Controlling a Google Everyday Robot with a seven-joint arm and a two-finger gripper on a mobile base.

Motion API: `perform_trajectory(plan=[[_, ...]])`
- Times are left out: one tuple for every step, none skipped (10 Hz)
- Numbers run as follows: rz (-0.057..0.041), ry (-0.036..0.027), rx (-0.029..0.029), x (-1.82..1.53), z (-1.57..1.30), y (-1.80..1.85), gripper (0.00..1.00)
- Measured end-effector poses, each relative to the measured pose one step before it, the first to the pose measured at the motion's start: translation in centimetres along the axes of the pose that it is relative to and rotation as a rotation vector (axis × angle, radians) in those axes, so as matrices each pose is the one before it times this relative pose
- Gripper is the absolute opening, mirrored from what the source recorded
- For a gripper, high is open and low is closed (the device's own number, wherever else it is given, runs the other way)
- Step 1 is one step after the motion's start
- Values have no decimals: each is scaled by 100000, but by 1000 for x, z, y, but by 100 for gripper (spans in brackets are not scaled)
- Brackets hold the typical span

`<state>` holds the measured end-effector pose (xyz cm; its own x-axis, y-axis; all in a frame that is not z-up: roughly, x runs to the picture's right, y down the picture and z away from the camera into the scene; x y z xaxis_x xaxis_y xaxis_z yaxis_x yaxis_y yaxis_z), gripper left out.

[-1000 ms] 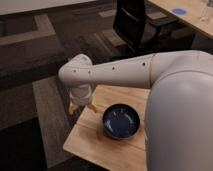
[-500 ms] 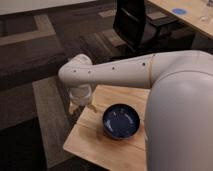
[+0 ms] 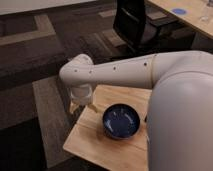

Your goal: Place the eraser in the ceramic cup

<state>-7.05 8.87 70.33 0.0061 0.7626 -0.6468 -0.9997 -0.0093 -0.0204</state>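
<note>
My white arm (image 3: 120, 70) reaches from the right across a small wooden table (image 3: 95, 142). My gripper (image 3: 83, 105) hangs down from the wrist over the table's far left corner, just left of a wide dark blue bowl (image 3: 121, 121). The eraser does not show in this view. The ceramic cup does not show either. The arm and wrist cover the table's far left corner, and my body covers its right side.
The table stands on dark patterned carpet (image 3: 30, 60). A black office chair (image 3: 135, 22) stands behind it at the top. A long wooden desk (image 3: 190, 15) with a blue disc on it runs along the top right.
</note>
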Motion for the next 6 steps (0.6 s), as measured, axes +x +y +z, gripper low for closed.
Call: perform_trajectory(plan=[[1480, -308, 498, -256, -214, -1042, 65], [3836, 75, 2369, -795, -887, -3668, 65], [1668, 762, 394, -336, -316, -1489, 65], [4828, 849, 548, -890, -904, -3811, 65], [2462, -137, 654, -289, -535, -1326, 65], [4334, -645, 1414, -411, -841, -2168, 65]])
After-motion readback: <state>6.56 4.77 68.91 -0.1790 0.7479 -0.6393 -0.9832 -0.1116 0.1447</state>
